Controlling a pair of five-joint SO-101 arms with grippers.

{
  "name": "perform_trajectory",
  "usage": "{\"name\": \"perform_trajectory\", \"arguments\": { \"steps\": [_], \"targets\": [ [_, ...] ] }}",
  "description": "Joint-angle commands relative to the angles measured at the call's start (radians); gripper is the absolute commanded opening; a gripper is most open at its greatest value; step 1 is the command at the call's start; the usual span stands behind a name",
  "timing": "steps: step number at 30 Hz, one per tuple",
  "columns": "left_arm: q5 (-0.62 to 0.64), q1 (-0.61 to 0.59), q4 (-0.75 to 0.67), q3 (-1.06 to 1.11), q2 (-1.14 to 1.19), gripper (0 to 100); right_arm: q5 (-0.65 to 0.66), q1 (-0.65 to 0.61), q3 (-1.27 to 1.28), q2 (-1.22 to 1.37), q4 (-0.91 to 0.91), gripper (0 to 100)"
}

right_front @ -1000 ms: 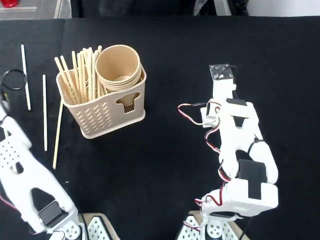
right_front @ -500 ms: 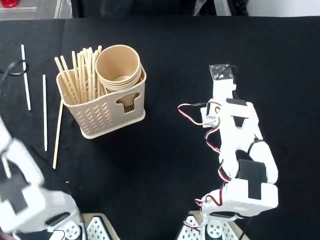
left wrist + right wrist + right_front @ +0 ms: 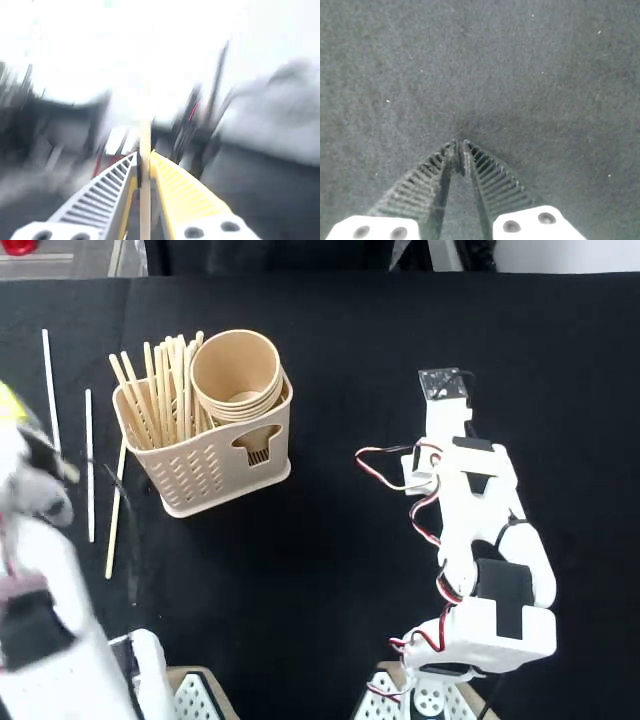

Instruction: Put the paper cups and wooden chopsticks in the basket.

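**Left claw (image 3: 144, 158) pinching one chopstick (image 3: 145, 137)**

The right claw (image 3: 458, 147) is pressed together over the black table (image 3: 400, 330). The basket (image 3: 215, 475) holds stacked cups (image 3: 237, 365) and a bunch of chopsticks (image 3: 160, 390). Three loose chopsticks (image 3: 89, 460) lie beside it.

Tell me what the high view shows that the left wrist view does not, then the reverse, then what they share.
High view: a basket holding stacked cups and chopsticks, three loose sticks on the black table, and the right arm. Left wrist view: the left gripper shut on a held chopstick. Shared: the left arm, a blur at the high view's left edge.
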Motion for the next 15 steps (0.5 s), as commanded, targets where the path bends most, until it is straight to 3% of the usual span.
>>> {"name": "perform_trajectory", "arguments": {
  "steps": [1,5,10,15],
  "targets": [
    [0.014,0.09,-0.439,0.32,-0.358,3,0.009,0.008,-0.005,-0.01,-0.006,1.3],
    [0.014,0.157,-0.411,0.312,-0.373,3,0.009,0.008,-0.005,-0.01,-0.008,1.3],
    [0.014,0.277,-0.376,0.3,-0.206,3,0.009,0.008,-0.005,-0.01,-0.009,1.3],
    [0.021,0.295,-0.374,0.259,-0.049,3,0.009,0.008,-0.005,-0.01,-0.009,1.3]
  ]
}}
